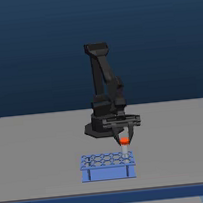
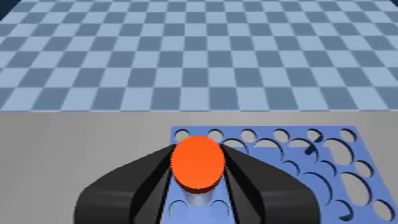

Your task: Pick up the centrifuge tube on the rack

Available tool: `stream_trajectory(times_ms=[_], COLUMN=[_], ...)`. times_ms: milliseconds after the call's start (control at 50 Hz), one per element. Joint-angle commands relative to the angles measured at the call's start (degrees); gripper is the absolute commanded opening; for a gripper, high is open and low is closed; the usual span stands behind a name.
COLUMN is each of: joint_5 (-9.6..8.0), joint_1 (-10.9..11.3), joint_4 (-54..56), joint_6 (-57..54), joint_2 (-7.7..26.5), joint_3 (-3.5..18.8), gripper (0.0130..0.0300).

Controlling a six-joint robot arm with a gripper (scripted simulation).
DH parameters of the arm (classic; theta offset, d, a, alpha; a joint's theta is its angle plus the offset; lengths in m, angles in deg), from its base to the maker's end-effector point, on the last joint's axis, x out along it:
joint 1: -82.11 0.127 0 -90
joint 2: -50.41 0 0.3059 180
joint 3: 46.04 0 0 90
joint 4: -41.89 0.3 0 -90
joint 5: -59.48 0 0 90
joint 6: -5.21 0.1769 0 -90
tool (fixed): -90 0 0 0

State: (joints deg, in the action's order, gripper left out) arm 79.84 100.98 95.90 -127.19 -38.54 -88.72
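Exterior view | hand (image 1: 124, 139) grips centrifuge tube (image 1: 124, 141) | above rack (image 1: 107, 166)

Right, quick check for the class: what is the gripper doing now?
Gripper: shut on the centrifuge tube, just above the rack.

We're looking at a flat grey tabletop (image 1: 39, 155) with nothing fancy on its surface, just a smooth matte slab. Behind the tabletop everything is a plain dark blue backdrop (image 1: 34, 50), a bit darker toward the table's far edge. Past the tabletop's edges we get a pale blue and slate blue checkered floor (image 2: 195, 55), which also peeks out at the corners and below the near edge in the exterior view. Lighting looks even, with no hard shadows.
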Motion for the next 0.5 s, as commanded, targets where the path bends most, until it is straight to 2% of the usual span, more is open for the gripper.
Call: stream_trajectory(times_ms=[20,500], joint_5=[-0.32,-2.71], joint_1=[0.0,0.0], joint_4=[1.0,13.8], joint_6=[-1.2,-14.7], joint_2=[-0.3,-3.5], joint_3=[0.2,2.0], gripper=[0.0130,0.0130])
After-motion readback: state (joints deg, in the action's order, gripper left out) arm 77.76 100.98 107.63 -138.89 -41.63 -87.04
